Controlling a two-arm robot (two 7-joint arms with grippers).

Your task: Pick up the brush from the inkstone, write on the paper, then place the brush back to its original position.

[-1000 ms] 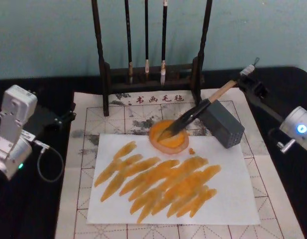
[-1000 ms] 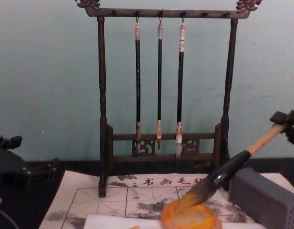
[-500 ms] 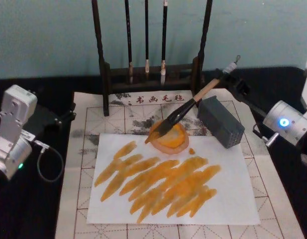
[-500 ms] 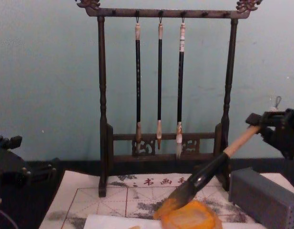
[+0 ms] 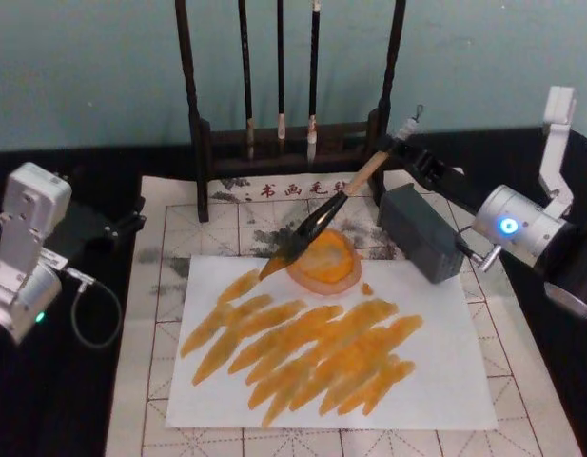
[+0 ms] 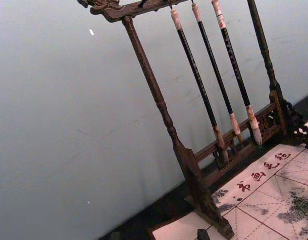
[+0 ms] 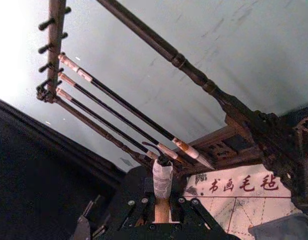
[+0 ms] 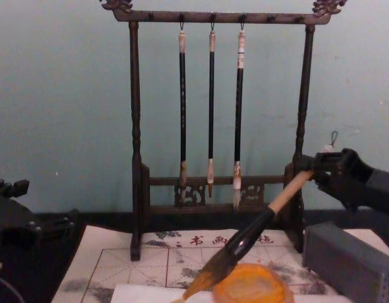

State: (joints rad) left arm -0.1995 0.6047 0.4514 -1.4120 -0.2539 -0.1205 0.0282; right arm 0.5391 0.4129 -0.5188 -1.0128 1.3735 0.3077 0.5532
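At the right rear of the table, the right gripper (image 5: 402, 148) had its fingers (image 7: 136, 212) closed narrowly on the brush (image 5: 336, 205), gripping the tan handle just below its white-wrapped end. The right wrist view gave that grip close up, with the handle pinched between the black fingers. From there the brush slanted down and to the left over the round orange inkstone (image 5: 323, 262). Its orange-soaked bristles reached past the dish's left edge, above the top margin of the paper (image 5: 445, 371). I could not tell whether the tip touched the sheet. The chest view showed the steepness of the slant. The head view showed broad orange strokes across the paper, which lay on a grid-lined mat (image 5: 160, 314). A grey block (image 5: 421, 233) sat just right of the inkstone, and a brush rack (image 8: 135, 126) stood behind it. The left gripper (image 5: 122, 221) lay parked at the left, off the mat.
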